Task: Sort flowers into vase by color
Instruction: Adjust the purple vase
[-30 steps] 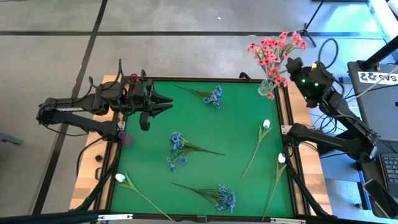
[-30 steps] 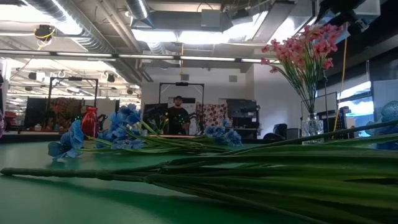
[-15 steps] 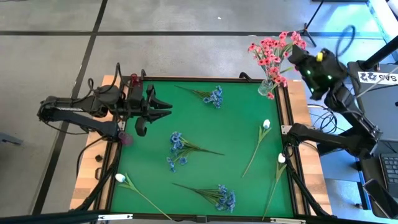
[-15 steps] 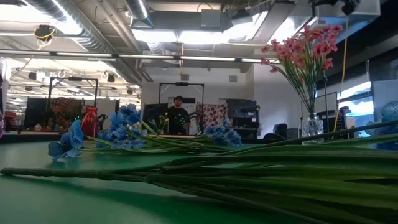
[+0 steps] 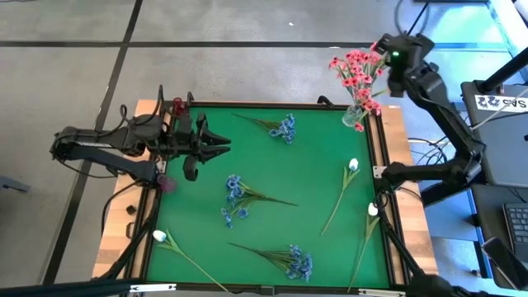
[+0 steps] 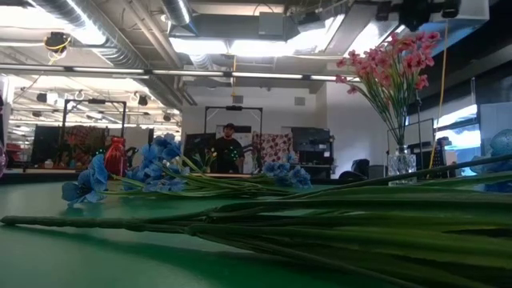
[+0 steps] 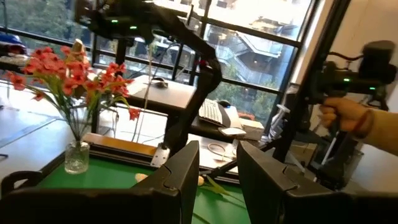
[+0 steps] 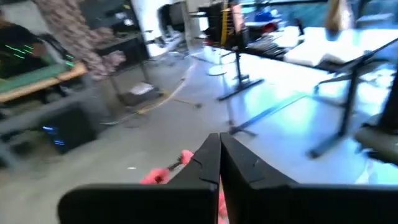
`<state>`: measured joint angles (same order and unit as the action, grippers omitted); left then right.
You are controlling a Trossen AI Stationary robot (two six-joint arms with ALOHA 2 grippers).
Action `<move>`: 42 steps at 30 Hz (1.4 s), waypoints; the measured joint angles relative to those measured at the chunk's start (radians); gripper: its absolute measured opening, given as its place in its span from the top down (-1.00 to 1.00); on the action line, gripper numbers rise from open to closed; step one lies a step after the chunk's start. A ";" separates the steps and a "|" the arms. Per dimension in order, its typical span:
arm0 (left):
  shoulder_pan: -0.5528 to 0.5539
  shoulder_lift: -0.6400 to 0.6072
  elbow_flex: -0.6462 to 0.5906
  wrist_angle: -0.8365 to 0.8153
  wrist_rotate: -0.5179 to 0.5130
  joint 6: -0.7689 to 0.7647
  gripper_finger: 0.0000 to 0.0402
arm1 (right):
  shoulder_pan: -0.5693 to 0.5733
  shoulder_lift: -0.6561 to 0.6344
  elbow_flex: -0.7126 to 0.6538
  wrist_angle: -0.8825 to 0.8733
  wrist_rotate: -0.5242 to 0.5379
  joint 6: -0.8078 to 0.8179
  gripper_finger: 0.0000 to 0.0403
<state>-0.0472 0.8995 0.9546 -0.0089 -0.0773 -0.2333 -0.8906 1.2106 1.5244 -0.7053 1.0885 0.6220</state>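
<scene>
Pink flowers (image 5: 360, 68) in vase (image 5: 355, 116); blue flowers (image 5: 238, 198) and white buds (image 5: 353, 164) left on worktop (image 5: 318, 148). Right pincer (image 8: 218, 163) pressed together, empty; left pincer (image 5: 221, 140) part-spread, empty.

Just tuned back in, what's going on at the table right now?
The right gripper, shut and empty, is up by the pink flowers that stand in the glass vase at the table's far right corner. The left gripper hovers over the mat's left side, holding nothing. Blue flowers and white buds lie on the green mat, unsorted.

"SAS" on white sign (image 5: 503, 102)
</scene>
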 joint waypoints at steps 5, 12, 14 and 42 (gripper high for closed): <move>-0.013 0.011 0.000 0.001 -0.044 0.005 0.48 | 0.001 0.034 -0.001 -0.003 0.116 0.006 0.96; -0.012 0.036 0.000 0.002 -0.093 0.053 0.48 | 0.002 0.036 -0.014 -0.097 0.066 0.103 0.98; -0.012 0.038 0.000 0.005 -0.100 0.056 0.48 | 0.031 0.033 -0.015 -0.126 0.068 0.131 0.97; -0.221 0.400 -0.002 0.045 -0.160 -0.380 0.19 | 1.202 0.008 -0.015 0.078 0.109 -0.176 0.99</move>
<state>-0.2678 1.2994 0.9527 0.0359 -0.2373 -0.6133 0.3111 1.2186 1.5093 -0.6277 1.1977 0.4458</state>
